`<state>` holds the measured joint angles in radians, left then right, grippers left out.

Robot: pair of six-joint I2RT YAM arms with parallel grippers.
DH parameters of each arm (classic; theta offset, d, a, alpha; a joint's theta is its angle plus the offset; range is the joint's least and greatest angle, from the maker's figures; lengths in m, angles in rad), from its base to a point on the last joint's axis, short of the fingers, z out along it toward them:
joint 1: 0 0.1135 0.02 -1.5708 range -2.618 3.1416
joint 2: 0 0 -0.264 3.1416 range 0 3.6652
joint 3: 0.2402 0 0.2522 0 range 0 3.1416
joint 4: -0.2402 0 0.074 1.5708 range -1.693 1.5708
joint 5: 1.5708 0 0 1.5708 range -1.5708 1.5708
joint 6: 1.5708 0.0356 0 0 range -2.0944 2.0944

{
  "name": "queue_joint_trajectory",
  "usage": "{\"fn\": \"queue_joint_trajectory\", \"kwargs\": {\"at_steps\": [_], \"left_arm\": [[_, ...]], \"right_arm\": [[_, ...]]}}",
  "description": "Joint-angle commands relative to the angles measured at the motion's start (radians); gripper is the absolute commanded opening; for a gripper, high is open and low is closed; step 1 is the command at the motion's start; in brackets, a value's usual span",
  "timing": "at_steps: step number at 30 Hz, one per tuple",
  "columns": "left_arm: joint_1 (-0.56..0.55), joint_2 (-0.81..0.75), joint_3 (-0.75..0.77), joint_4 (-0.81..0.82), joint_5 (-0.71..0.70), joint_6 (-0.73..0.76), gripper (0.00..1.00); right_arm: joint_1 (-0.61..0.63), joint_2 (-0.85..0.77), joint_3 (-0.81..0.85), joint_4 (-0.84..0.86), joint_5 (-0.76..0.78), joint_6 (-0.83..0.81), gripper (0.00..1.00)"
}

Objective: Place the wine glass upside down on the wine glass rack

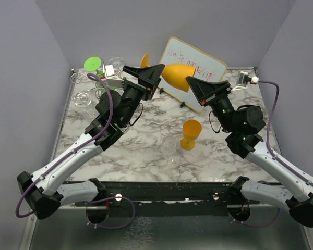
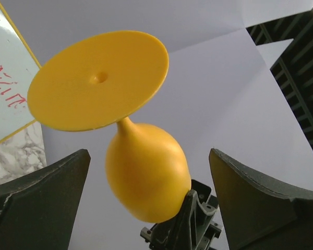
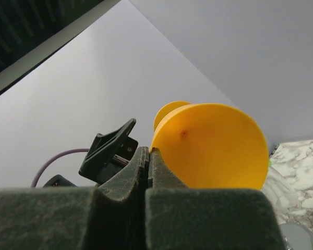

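A yellow wine glass [image 1: 178, 76] hangs on its side in the air above the back of the table, foot to the left. My right gripper [image 1: 193, 82] is shut on the rim of its bowl [image 3: 214, 151]. My left gripper [image 1: 154, 78] is open beside the stem end and does not touch it; in the left wrist view the glass [image 2: 146, 177] shows between the spread fingers [image 2: 41, 192], with the right gripper [image 2: 190, 219] pinching its rim. The wire rack [image 1: 86, 83] stands at the back left, partly hidden by my left arm, with glasses on it.
A second yellow wine glass [image 1: 190, 134] stands upright mid-table, with a clear glass [image 1: 169, 148] just left of it. A whiteboard [image 1: 198, 65] leans at the back. A green glass [image 1: 93, 64] is at the rack.
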<state>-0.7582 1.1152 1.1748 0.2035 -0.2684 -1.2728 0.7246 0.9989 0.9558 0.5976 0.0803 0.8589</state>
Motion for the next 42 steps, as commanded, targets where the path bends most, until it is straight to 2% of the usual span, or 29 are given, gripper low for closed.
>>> {"fn": "queue_joint_trajectory", "kwargs": {"at_steps": [1, 7, 11, 15, 17, 19, 20, 23, 26, 29, 34, 36, 39, 42], "left_arm": [[-0.044, 0.028, 0.011, 0.048, -0.237, -0.020, 0.93], [-0.093, 0.078, 0.057, 0.047, -0.337, -0.001, 0.53], [-0.105, 0.089, 0.056, 0.048, -0.366, -0.004, 0.36], [-0.113, 0.104, 0.077, 0.049, -0.358, 0.012, 0.15], [-0.116, 0.112, 0.088, 0.051, -0.348, 0.034, 0.01], [-0.118, 0.113, 0.094, 0.049, -0.336, 0.073, 0.00], [-0.118, 0.110, 0.088, 0.050, -0.332, 0.085, 0.00], [-0.119, 0.092, 0.071, 0.051, -0.331, 0.130, 0.00], [-0.119, 0.080, 0.065, 0.057, -0.319, 0.212, 0.00], [-0.119, 0.080, 0.084, 0.071, -0.274, 0.349, 0.00], [-0.119, 0.101, 0.197, -0.026, -0.133, 0.680, 0.00], [-0.119, 0.096, 0.207, -0.048, -0.083, 0.761, 0.00], [-0.119, 0.088, 0.202, -0.068, -0.014, 0.891, 0.00], [-0.119, 0.089, 0.195, -0.092, -0.014, 1.001, 0.00]], "right_arm": [[-0.004, -0.030, -0.017, 0.047, -0.044, 0.045, 0.01], [-0.003, -0.072, -0.074, 0.023, -0.062, 0.044, 0.01], [-0.004, -0.114, -0.100, -0.002, -0.054, 0.031, 0.01], [-0.004, -0.134, -0.091, -0.049, -0.059, 0.019, 0.01], [-0.004, -0.138, -0.088, -0.067, -0.070, 0.014, 0.01], [-0.004, -0.143, -0.084, -0.100, -0.072, -0.002, 0.01], [-0.003, -0.146, -0.073, -0.131, -0.067, -0.018, 0.05], [-0.004, -0.155, -0.027, -0.265, -0.015, -0.046, 0.26], [-0.004, -0.181, -0.016, -0.308, 0.033, -0.100, 0.47], [-0.004, -0.211, -0.015, -0.363, 0.090, -0.160, 0.61], [-0.004, -0.209, 0.059, -0.531, 0.262, -0.281, 0.71], [-0.004, -0.190, 0.116, -0.591, 0.289, -0.312, 0.73], [-0.004, -0.167, 0.179, -0.641, 0.234, -0.334, 0.73], [-0.003, -0.152, 0.227, -0.659, 0.127, -0.322, 0.73]]}}
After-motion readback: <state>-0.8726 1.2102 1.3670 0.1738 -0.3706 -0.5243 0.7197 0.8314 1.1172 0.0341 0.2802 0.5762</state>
